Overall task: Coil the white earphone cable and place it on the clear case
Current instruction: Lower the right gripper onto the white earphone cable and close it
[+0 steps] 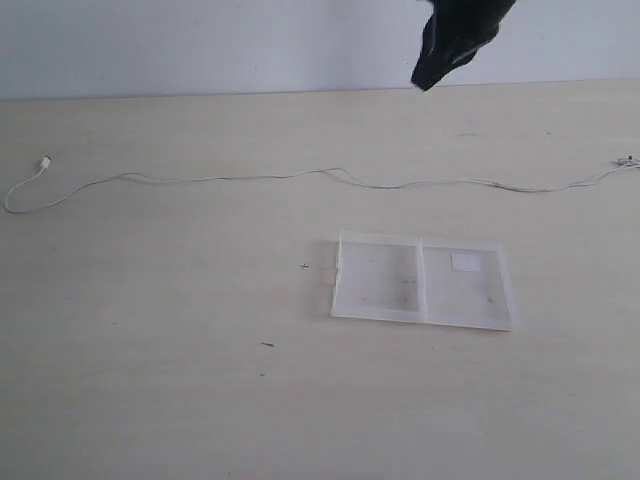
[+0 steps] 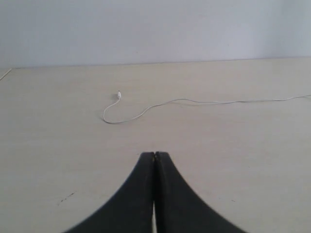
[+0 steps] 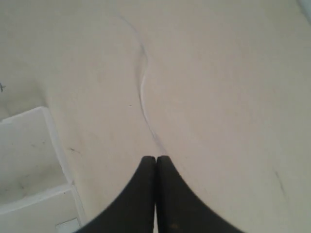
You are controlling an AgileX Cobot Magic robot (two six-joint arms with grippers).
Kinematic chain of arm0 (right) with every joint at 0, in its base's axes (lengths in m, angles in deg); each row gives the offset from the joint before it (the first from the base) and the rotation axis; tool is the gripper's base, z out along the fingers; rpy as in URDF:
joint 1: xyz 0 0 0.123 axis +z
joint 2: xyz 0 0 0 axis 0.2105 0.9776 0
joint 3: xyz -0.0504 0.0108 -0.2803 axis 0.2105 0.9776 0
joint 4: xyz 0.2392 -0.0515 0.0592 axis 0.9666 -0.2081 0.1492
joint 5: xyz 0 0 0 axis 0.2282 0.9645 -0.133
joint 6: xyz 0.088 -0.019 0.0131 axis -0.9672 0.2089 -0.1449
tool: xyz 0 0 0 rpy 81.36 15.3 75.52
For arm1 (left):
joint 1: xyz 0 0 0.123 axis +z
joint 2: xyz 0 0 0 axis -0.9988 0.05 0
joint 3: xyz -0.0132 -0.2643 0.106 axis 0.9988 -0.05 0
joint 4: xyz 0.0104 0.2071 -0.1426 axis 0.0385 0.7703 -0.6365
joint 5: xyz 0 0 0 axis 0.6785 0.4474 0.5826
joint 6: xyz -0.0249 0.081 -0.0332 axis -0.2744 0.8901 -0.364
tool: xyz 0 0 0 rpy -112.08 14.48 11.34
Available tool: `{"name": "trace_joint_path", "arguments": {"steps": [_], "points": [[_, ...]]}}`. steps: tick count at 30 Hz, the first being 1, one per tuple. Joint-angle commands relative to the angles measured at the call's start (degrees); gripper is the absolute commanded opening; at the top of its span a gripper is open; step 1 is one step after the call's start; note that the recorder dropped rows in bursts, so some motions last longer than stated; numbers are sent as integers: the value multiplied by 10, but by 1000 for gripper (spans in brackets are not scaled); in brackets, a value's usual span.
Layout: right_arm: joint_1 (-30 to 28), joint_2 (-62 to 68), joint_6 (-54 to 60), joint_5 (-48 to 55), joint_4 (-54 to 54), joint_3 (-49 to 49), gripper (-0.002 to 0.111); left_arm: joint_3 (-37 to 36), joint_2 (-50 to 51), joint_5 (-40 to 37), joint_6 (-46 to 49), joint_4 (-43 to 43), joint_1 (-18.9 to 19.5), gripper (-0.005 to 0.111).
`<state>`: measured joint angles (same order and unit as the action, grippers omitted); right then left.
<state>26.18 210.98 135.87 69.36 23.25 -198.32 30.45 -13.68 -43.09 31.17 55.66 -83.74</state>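
Observation:
The white earphone cable [image 1: 300, 177] lies stretched out across the far half of the table, its small plug [image 1: 45, 162] at the far left and its other end at the right edge. The clear case [image 1: 422, 281] lies flat in front of it, right of centre, with a small white sticker [image 1: 466, 262] on its right panel. My right gripper [image 1: 428, 80] hangs dark above the table's back edge, shut and empty; in its wrist view [image 3: 156, 158] the cable [image 3: 143, 92] runs ahead of the tips and the case [image 3: 29, 155] lies off to one side. My left gripper [image 2: 154, 155] is shut and empty, well short of the plug [image 2: 119, 94].
The pale table [image 1: 150, 390] carries a few small dark specks [image 1: 267, 345]. A plain white wall [image 1: 200, 40] stands behind the table's back edge.

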Motion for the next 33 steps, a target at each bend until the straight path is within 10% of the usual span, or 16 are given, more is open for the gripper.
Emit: {"name": "trace_joint_path", "arguments": {"steps": [1, 12, 24, 33], "points": [[60, 34, 51, 3, -66, -9, 0, 0, -4, 2, -3, 2, -4, 0], [113, 114, 52, 3, -68, -61, 1, 0, -4, 2, -3, 2, -4, 0], [113, 146, 33, -41, -73, -72, 38, 0, -4, 2, -3, 2, -4, 0], [113, 178, 2, -110, -86, -72, 41, 0, -4, 2, -3, 2, -4, 0]]}}
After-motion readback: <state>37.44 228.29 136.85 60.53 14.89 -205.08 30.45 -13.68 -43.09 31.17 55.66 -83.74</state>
